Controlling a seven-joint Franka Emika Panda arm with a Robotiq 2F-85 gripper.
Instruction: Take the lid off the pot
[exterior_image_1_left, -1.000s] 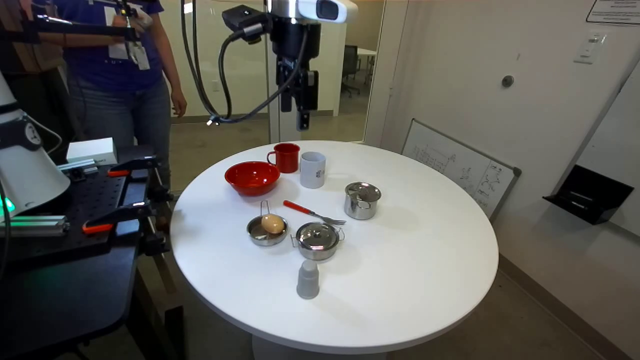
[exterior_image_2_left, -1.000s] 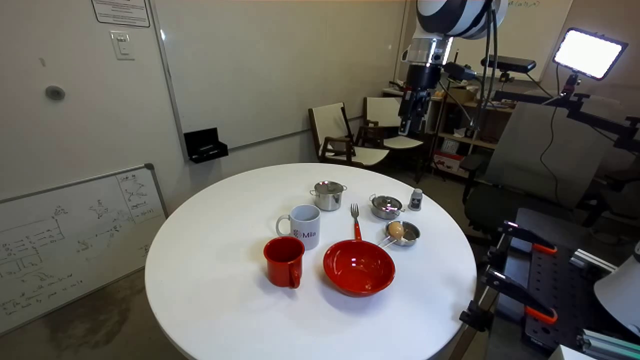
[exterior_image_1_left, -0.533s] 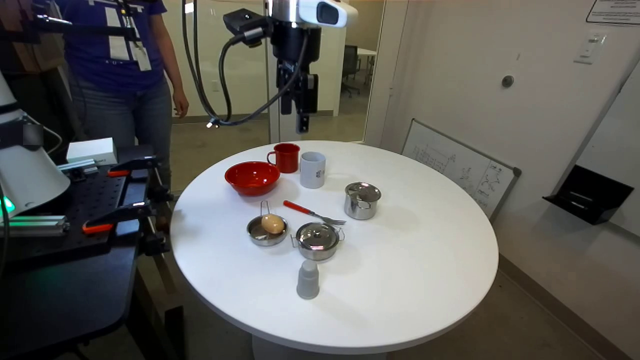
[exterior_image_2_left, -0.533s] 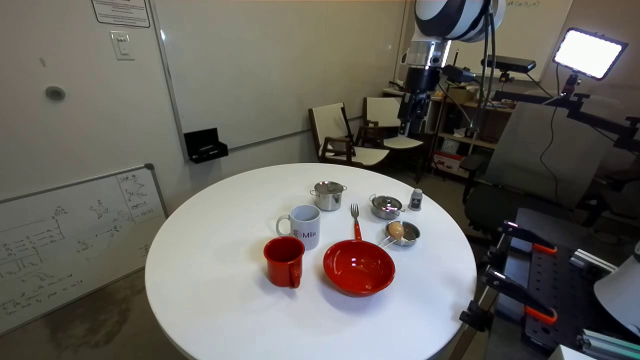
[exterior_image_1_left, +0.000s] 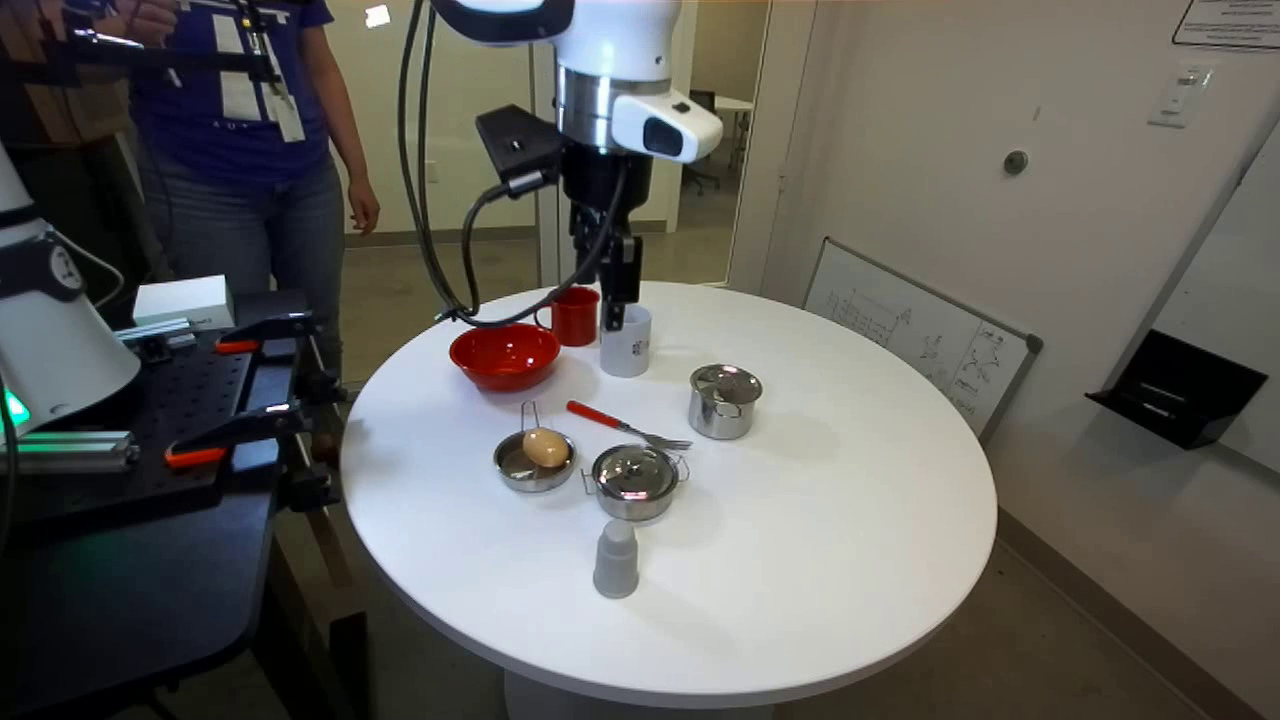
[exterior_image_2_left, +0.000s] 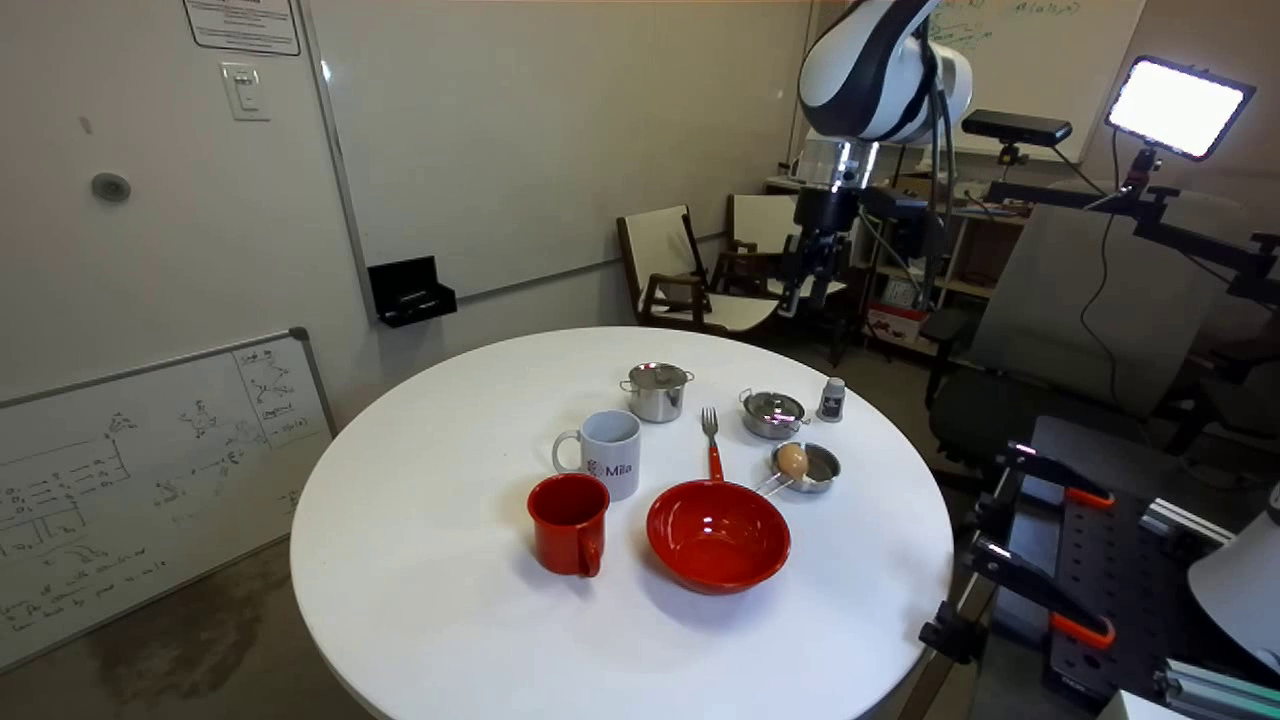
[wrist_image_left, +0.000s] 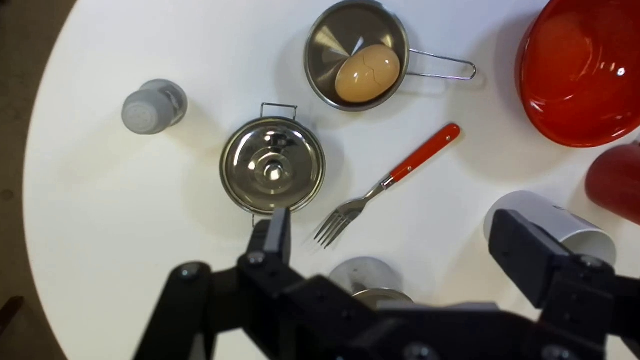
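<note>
1. Right, this looks like the approach: jaws spread wide, nothing between them, hanging well above the bench (exterior_image_1_left: 850, 520).
2. And there's the target, I reckon: the taller steel pot (exterior_image_1_left: 715, 420), upright near the fork (wrist_image_left: 386, 182), lid (exterior_image_1_left: 725, 380) still on top.
3. Careful, though: that lower pan (exterior_image_1_left: 638, 510) wears a cover (wrist_image_left: 272, 165) too!
4. Next up should be lining the jaws over the lid and coming straight down; only part of the pot shows in the wrist view, so aim matters.
5. Then a pinch and lift, presumably, though what the top offers to grip is too small to tell.
</note>
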